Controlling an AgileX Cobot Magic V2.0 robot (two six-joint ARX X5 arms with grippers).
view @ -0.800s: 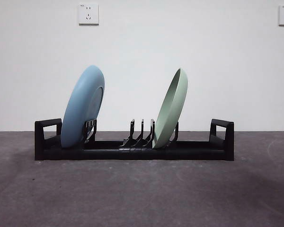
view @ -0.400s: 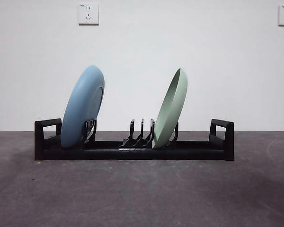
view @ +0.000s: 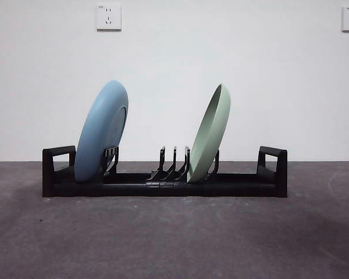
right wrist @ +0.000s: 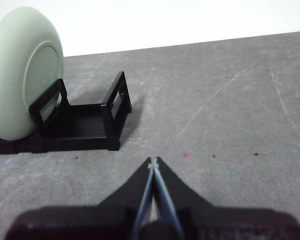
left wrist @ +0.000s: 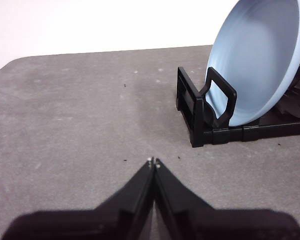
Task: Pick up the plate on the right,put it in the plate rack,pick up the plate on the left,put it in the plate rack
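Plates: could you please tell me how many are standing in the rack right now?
2. The blue plate leans in the slots at one end of the rack; the green plate leans near the middle. None seems hidden.

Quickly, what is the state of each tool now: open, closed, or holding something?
Left tool: closed, holding nothing.
Right tool: closed, holding nothing.

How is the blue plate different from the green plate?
The blue plate is light blue; the green plate is pale green. The blue plate stands near one end handle of the plate rack; the green plate stands nearer the rack's middle. Both stand on edge, leaning the same way.
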